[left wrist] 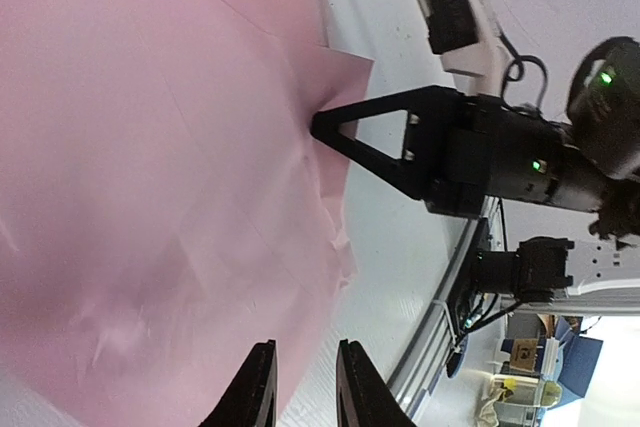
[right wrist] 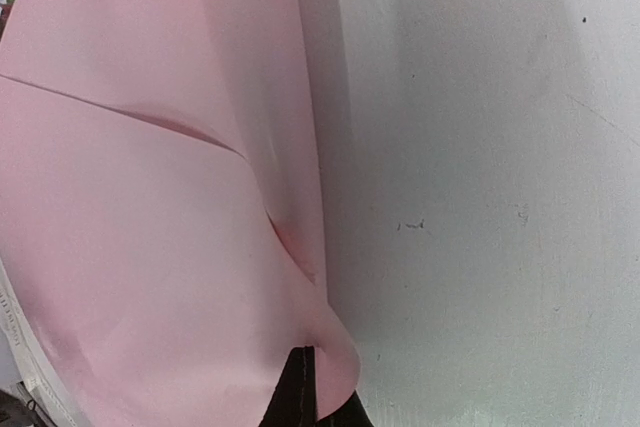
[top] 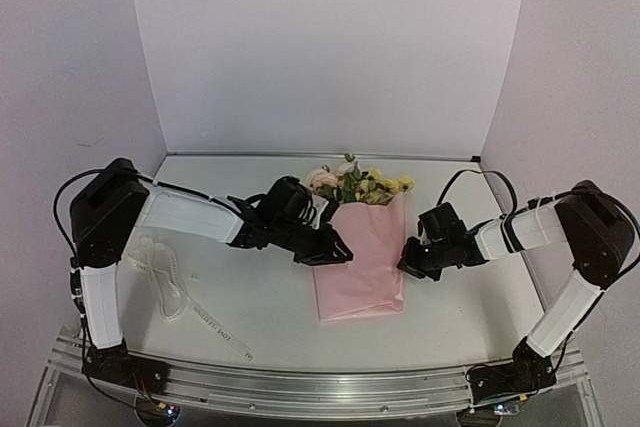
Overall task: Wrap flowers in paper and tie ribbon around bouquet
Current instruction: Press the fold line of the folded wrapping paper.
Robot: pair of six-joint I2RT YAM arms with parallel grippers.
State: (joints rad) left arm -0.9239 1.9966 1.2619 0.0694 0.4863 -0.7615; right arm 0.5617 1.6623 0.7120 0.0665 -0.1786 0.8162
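The thin pink wrapping paper (top: 362,267) is folded over the bunch of pale pink and yellow artificial flowers (top: 355,182) at the middle of the white surface (top: 260,297). Its right edge is pinched in the closed right claw (right wrist: 312,402). The left claw (left wrist: 305,392) is held narrowly parted above its middle. The narrow white ribbon (top: 215,329) is seen loose at the near left; its lettering cannot be read.

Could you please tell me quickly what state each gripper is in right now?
Left gripper: slightly open, with nothing between its fingers.
Right gripper: closed on the paper edge.
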